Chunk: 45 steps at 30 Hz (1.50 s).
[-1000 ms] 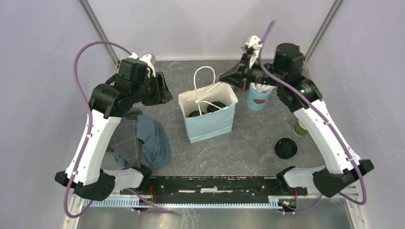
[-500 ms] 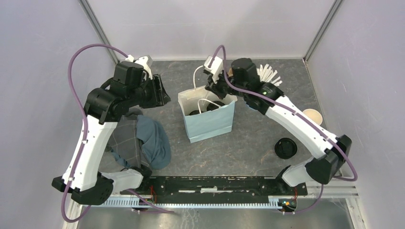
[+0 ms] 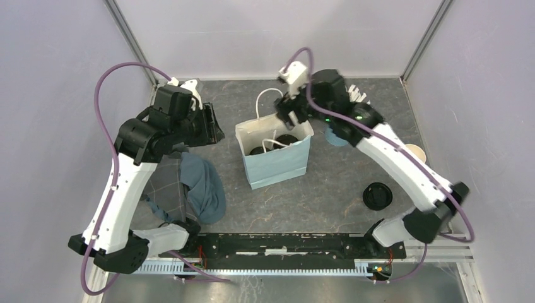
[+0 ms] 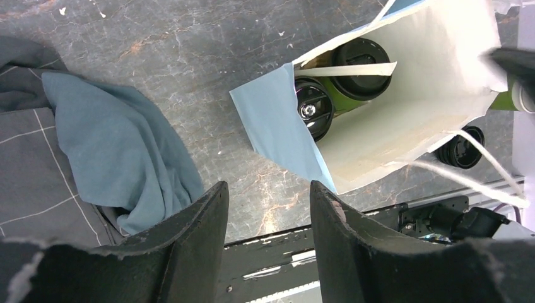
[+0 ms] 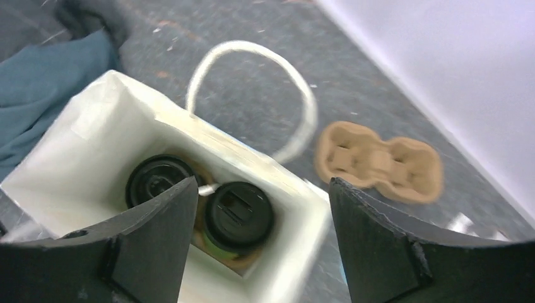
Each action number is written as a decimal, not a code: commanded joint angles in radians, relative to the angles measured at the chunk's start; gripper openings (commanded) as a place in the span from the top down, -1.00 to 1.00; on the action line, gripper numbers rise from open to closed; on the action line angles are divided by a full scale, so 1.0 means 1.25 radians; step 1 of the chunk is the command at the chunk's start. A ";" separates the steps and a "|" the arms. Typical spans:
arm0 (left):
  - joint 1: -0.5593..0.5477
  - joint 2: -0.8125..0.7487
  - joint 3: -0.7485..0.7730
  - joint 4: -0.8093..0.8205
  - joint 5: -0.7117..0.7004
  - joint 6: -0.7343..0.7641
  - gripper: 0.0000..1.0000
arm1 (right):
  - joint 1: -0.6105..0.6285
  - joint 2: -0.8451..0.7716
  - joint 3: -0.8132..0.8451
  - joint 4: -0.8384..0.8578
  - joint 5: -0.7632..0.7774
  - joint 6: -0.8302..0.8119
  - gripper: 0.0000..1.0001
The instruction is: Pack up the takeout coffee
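1. Now the takeout coffee (image 5: 238,216), a small dark-green paper cup under a round black plastic lid, is standing upright inside the light-blue paper bag (image 3: 277,165). It is in the bag's right half, just beside a second black-lidded cup (image 5: 158,182).
2. That bag is standing open-mouthed near the middle of the dark marbled bench (image 3: 328,183), with its white cord handles (image 5: 243,45) looping over the rim.
3. Above the bag's far rim the right gripper (image 5: 260,189) is hanging with its jaws spread wide, released and gripping nothing.
4. Toward the far-left corner the left gripper (image 4: 268,196) is hovering with its fingers apart and nothing between them.
5. Along the left edge a blue-grey cloth (image 4: 113,139) is lying crumpled over a dark checked cloth (image 4: 31,164).
6. A brown pulp cup carrier (image 5: 378,161) is lying by the far edge.
7. On the right side a light-blue cup (image 3: 334,137) holding white sticks (image 3: 355,93) is showing partly behind the right arm. A lidless green cup (image 3: 413,151) is sitting by the right edge, and a loose black lid (image 3: 377,196) is lying toward the near-right corner.
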 commanded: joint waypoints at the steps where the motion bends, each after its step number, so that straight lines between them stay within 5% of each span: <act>1: 0.000 -0.011 -0.012 0.031 0.003 -0.016 -0.14 | -0.131 -0.139 0.010 -0.097 0.052 0.030 -0.65; 8: 0.000 0.004 0.003 0.023 0.022 0.009 -0.14 | -0.352 -0.159 -0.152 -0.097 -0.029 0.013 -0.50; 19: 0.001 0.009 0.006 0.013 0.025 0.021 -0.15 | -0.384 -0.032 -0.118 -0.090 0.092 0.047 0.02; 25: 0.001 0.010 0.001 0.020 0.024 0.016 -0.16 | -0.429 -0.076 -0.157 -0.052 0.182 0.150 0.23; 45: 0.001 0.025 -0.004 0.026 0.030 0.017 -0.15 | -0.443 -0.104 -0.154 -0.036 0.002 0.066 0.12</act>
